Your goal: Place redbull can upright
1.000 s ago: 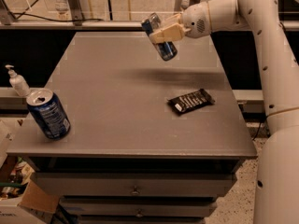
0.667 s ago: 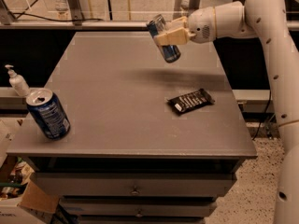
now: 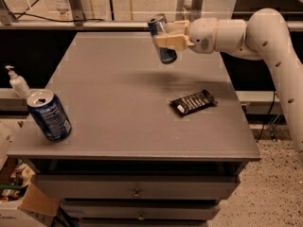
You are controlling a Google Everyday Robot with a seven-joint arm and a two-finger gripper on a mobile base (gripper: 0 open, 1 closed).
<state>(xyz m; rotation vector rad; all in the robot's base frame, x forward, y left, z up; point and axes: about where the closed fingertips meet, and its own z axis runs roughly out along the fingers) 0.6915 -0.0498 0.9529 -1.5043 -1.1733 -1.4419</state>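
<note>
Here, the slim silver-and-blue metal redbull can (image 3: 159, 27) hung in the air above the far part of the table, at about 1 o'clock from the table centre. It was not touching the surface. Its axis was tilted, silver top toward 11 o'clock and blue base toward 5 o'clock. The cream two-finger gripper (image 3: 166, 36) was clamped across the can's mid-body, reaching in from 3 o'clock on the white arm (image 3: 265, 32).

Handling, as a judgement: the can was probably light, thin-walled, smooth and easily dented, and its narrow base gave little stability. A mid-body hold with moderate force suited it. The axis needed to be brought vertical before release.

The flat grey table top (image 3: 118, 84) looked hard and level, with bare surface directly under the can. A black foil snack wrapper (image 3: 193, 102) lay at 3 o'clock, well apart from the can. A wider dark-blue soda can with white print (image 3: 49, 116) stood at 8 o'clock near the front-left corner. A small clear pump bottle (image 3: 18, 82) stood beyond the left edge at 9 o'clock. Grey drawers (image 3: 137, 192) sat beneath the top.
</note>
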